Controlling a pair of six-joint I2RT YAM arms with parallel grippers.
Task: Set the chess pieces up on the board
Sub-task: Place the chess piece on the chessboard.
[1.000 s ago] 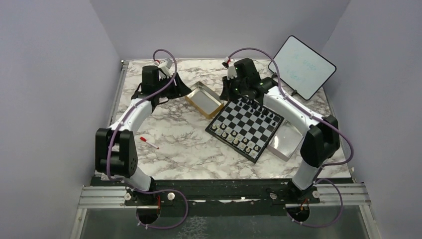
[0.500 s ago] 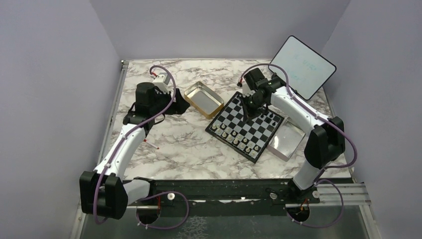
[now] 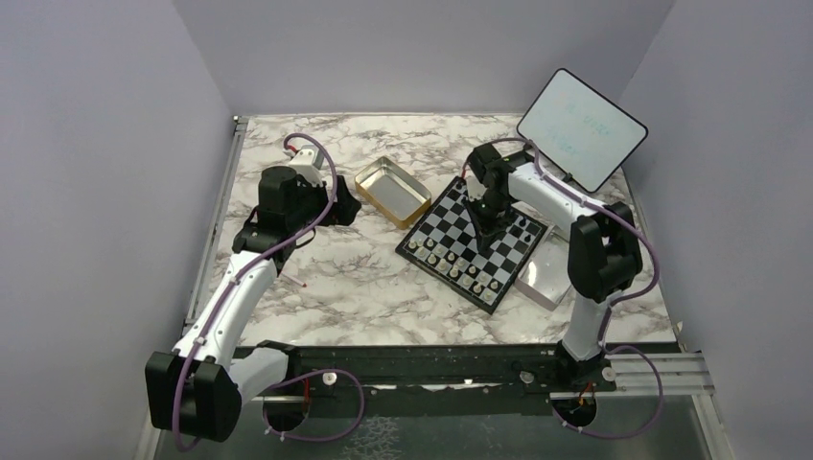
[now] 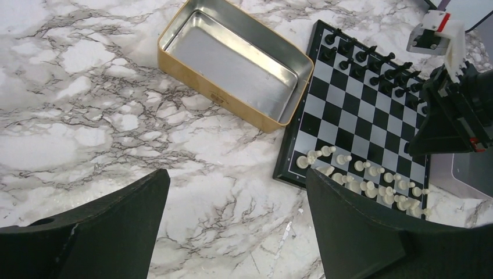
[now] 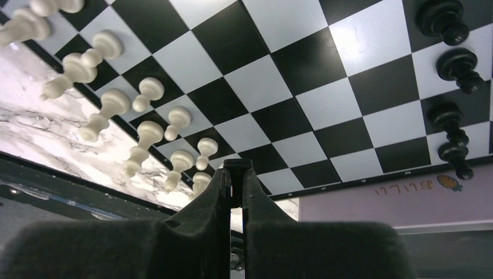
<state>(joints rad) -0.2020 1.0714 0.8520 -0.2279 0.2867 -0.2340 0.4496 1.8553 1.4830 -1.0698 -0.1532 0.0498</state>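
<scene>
The board (image 3: 449, 235) has a tin (image 3: 392, 191) at its 10 o'clock and a whiteboard (image 3: 581, 127) at 1 o'clock. The right gripper (image 3: 486, 228) hangs over it, jaws together; the left gripper (image 4: 236, 174) has jaws wide apart.

Tin (image 3: 391, 191) left of board (image 3: 449, 228), pieces (image 3: 451, 264) on board, whiteboard (image 3: 580, 129) behind

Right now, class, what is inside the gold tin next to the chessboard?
Nothing that shows: the gold tin holds only its own bare silver floor. From the left wrist view, its near wall hides a thin strip of the floor along that side.
</scene>
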